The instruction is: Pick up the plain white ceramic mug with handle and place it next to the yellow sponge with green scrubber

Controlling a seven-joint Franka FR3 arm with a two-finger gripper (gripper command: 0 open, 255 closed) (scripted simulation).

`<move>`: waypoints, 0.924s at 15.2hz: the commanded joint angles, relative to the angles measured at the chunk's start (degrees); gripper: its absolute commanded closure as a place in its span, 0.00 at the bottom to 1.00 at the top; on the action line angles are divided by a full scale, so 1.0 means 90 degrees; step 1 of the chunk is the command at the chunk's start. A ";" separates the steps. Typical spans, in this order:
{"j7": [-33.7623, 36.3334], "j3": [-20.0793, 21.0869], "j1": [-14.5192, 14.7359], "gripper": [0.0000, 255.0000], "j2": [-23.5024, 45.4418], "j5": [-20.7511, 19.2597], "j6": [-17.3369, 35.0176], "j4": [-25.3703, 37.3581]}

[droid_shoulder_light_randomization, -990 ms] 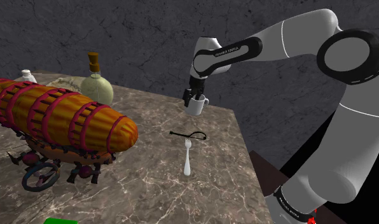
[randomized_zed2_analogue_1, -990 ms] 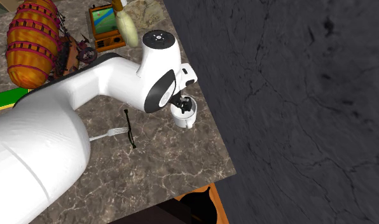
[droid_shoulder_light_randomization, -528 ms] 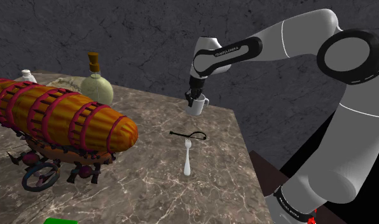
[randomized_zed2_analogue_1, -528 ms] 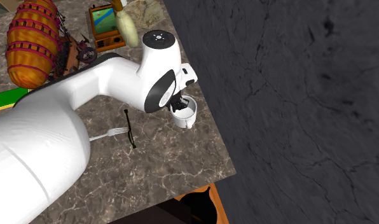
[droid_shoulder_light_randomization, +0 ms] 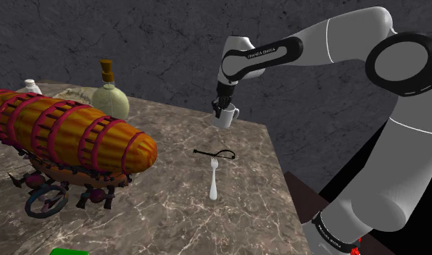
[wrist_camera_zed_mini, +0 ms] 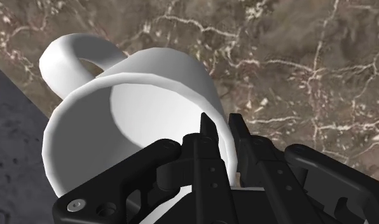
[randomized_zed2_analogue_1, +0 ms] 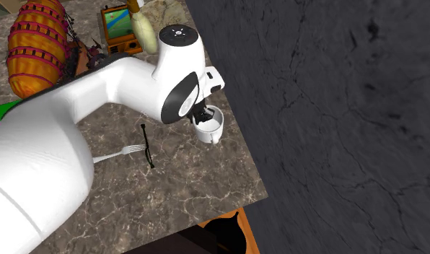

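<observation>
Fingers (wrist_camera_zed_mini: pixel 206 143) of the all-black two-finger gripper (wrist_camera_zed_mini: pixel 220 125) clamp the rim wall of the plain white glossy mug with a loop handle (wrist_camera_zed_mini: pixel 137 108), one finger inside the cup and one outside. The mug hangs directly under the gripper, tilted, over the brown veined marble tabletop (droid_shoulder_light_randomization: pixel 171 210) close to its edge, while a white fork (droid_shoulder_light_randomization: pixel 214 181) and a thin black wire loop (droid_shoulder_light_randomization: pixel 214 153) lie on the table below the gripper, towards the stand

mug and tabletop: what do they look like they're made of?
The mug looks like glazed ceramic: plain white, smooth, softly shaded, though it could be plastic. The tabletop looks like polished marble: brown with pale branching veins.
</observation>
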 commanded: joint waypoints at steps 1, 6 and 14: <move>0.0001 0.0002 0.0001 1.00 -0.0088 0.0002 -0.0146 0.0060; -0.0003 0.0003 0.0001 1.00 -0.0250 0.0006 -0.0533 0.0284; -0.0008 0.0004 0.0000 1.00 -0.0447 0.0012 -0.1167 0.0721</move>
